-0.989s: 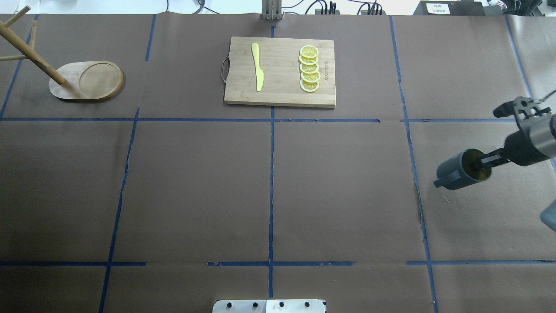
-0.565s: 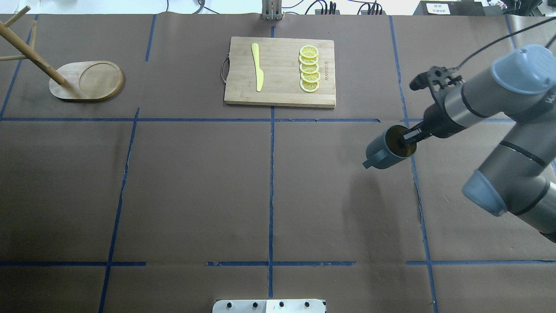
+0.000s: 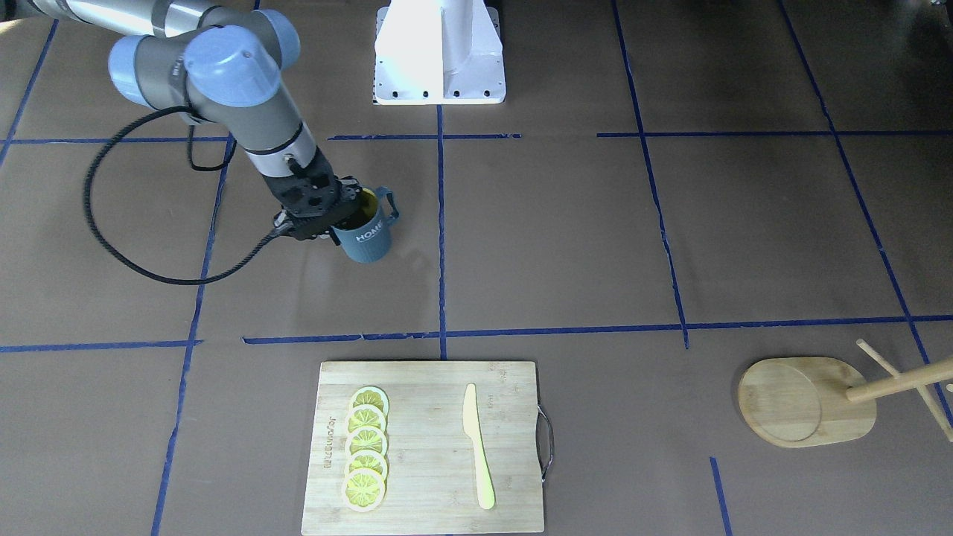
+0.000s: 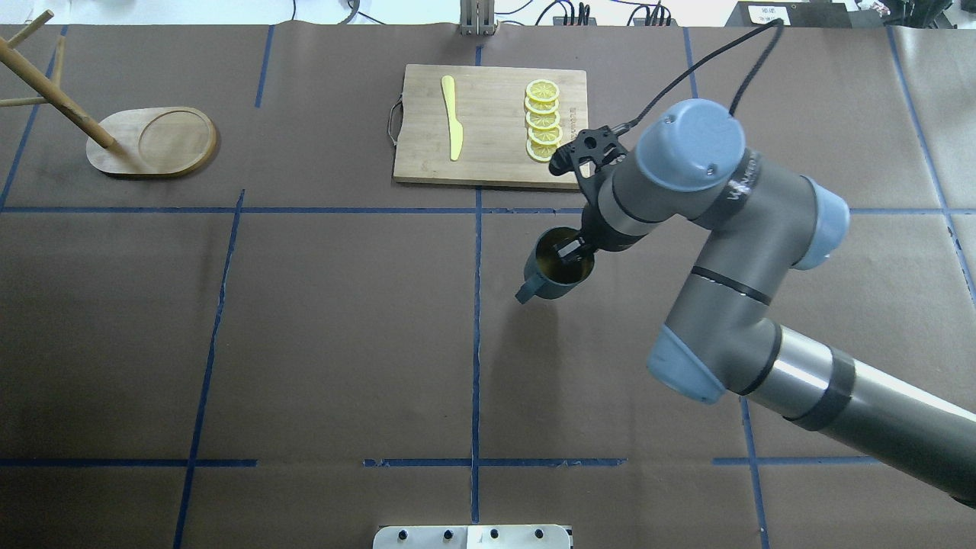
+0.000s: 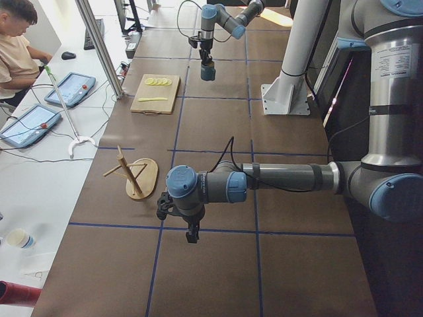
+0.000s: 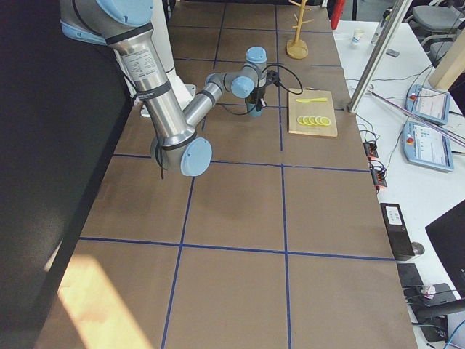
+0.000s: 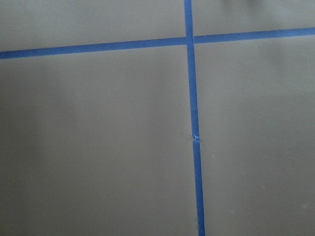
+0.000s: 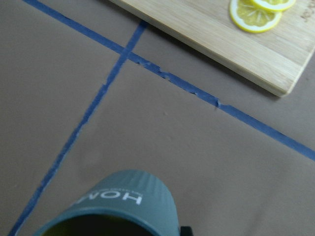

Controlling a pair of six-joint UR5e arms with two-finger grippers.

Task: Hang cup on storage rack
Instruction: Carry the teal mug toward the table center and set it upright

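The dark blue-grey cup (image 4: 550, 276) with a yellow-green inside and "HOME" lettering (image 3: 370, 237) hangs above the table just right of the centre tape line. My right gripper (image 4: 568, 252) is shut on its rim, one finger inside, and the handle points toward the robot's side. The cup's ribbed side fills the bottom of the right wrist view (image 8: 118, 206). The wooden storage rack (image 4: 152, 142) stands far off at the back left, pole leaning out of view. My left gripper (image 5: 192, 234) shows only in the exterior left view, so I cannot tell its state.
A bamboo cutting board (image 4: 492, 164) with a yellow knife (image 4: 451, 118) and several lemon slices (image 4: 543, 122) lies just behind the held cup. Blue tape lines cross the brown table cover. An operator sits beyond the table's far side (image 5: 20, 39).
My right arm has swept left with the cup, from the table's right edge to just right of the centre line. The rack and board have not moved.
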